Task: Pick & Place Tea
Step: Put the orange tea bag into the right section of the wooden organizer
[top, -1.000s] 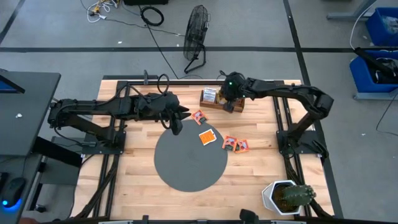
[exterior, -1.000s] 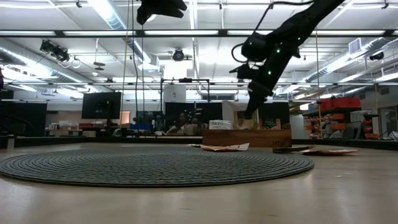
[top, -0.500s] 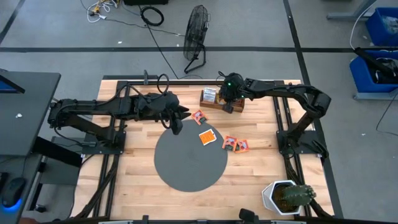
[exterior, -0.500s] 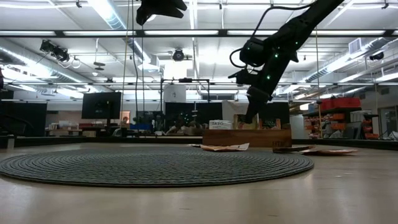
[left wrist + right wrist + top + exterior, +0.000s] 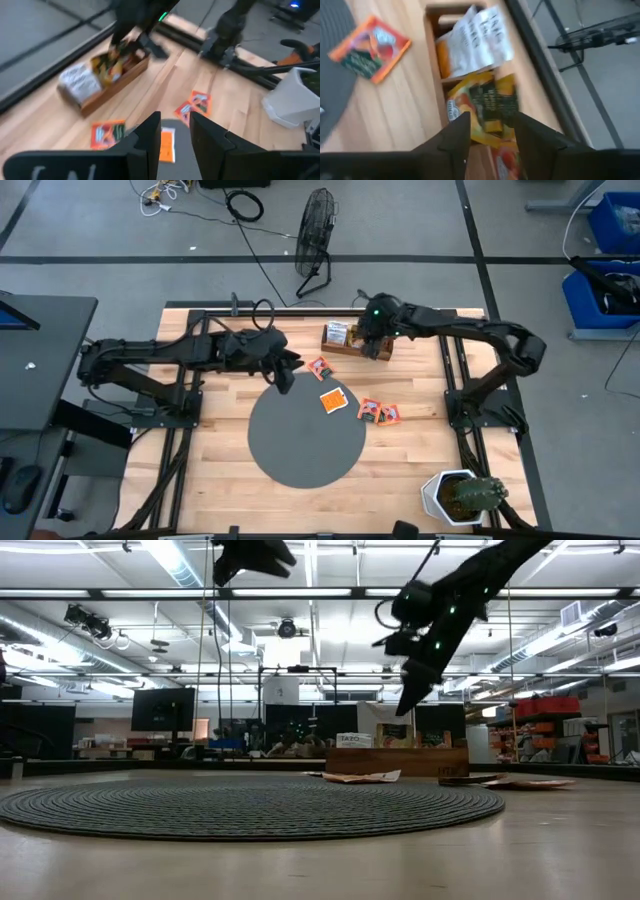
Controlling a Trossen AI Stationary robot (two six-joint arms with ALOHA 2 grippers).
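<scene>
On the wooden desk [image 5: 210,450], I hold the right end effector [image 5: 374,345] open and empty above the wooden box [image 5: 357,340] of tea packets [image 5: 482,107]. The left end effector [image 5: 283,378] hovers by the grey disc [image 5: 300,450], narrowly parted, gripping nothing, probably waiting.

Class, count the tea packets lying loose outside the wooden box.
4. One lies on the bare wood beside the grey disc, one on the disc's edge, two on the table. More sit in the box.

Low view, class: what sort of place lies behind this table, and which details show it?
Probably a robotics lab or workshop: long ceiling strip lights, dark monitors on benches behind, and two robot arms over a wooden table beside a floor fan.
</scene>
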